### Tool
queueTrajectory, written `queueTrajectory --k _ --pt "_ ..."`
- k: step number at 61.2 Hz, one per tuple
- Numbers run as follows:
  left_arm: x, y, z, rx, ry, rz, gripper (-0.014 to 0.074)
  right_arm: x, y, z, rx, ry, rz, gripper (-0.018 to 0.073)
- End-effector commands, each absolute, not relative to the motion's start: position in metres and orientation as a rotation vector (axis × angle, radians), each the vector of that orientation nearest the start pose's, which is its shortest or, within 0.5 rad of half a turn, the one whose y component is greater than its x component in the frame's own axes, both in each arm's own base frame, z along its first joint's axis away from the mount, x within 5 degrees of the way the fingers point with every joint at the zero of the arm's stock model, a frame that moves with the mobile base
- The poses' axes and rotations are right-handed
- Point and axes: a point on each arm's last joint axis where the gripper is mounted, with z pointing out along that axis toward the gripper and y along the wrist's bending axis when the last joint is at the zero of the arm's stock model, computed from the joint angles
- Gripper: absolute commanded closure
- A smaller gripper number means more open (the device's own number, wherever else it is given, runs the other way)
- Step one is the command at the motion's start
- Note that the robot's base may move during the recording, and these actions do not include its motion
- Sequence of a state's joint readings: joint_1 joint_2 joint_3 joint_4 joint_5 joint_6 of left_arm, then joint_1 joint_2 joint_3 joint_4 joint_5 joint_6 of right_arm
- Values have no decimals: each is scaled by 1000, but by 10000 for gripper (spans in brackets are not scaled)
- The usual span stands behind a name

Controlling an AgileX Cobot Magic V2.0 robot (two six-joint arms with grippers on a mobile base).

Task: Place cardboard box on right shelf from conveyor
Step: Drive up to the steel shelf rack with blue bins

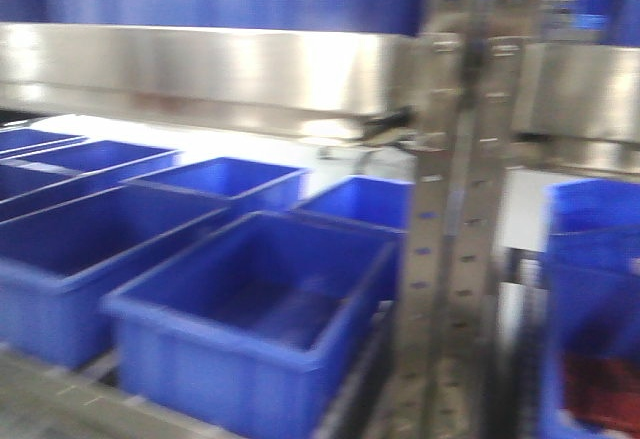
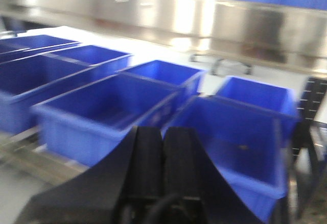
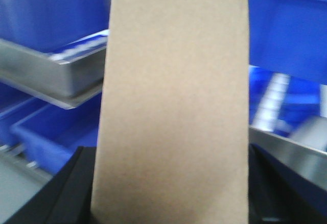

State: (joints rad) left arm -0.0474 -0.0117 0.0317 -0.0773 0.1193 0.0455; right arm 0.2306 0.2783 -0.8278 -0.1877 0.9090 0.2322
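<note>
The box (image 3: 171,96) stands upright and fills the middle of the right wrist view, its tan face plain and smooth. The right gripper (image 3: 171,206) is clamped on it, with black fingers (image 3: 64,196) showing against the lower sides of the box, one on each side. The box is held in the air in front of blue bins (image 3: 46,137). A steel edge (image 3: 51,76) slants behind the box on the left and another (image 3: 286,150) sits low on the right; which shelf each belongs to cannot be told.

In the front view, the right shelf (image 1: 580,94) shows as a shiny steel lip just right of the perforated uprights (image 1: 455,219), with a longer steel lip (image 1: 200,69) running left of them. Neither the box nor either gripper appears in this view.

The left gripper (image 2: 163,150) hangs with its two black fingers pressed together, holding nothing, above a row of open blue bins.

All three views are blurred, and any lettering on the bins or the steel is unreadable.
</note>
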Motion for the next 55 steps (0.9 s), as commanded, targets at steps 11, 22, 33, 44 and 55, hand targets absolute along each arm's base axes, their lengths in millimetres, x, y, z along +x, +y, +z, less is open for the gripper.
queueTrajectory --k 11,22,33,44,55 --pt "56 -3 198 12 1529 -72 713 19 -10 396 -11 1731 97 323" --pt "56 -3 198 12 1529 -72 712 19 -10 396 -11 1731 97 323" --pt "56 -3 198 12 1529 -72 712 19 -10 396 -11 1731 97 323" --pt "56 -3 198 12 1529 -72 713 19 -10 396 -11 1731 97 323" --pt "56 -3 198 12 1529 -72 713 19 -10 396 -11 1731 97 323"
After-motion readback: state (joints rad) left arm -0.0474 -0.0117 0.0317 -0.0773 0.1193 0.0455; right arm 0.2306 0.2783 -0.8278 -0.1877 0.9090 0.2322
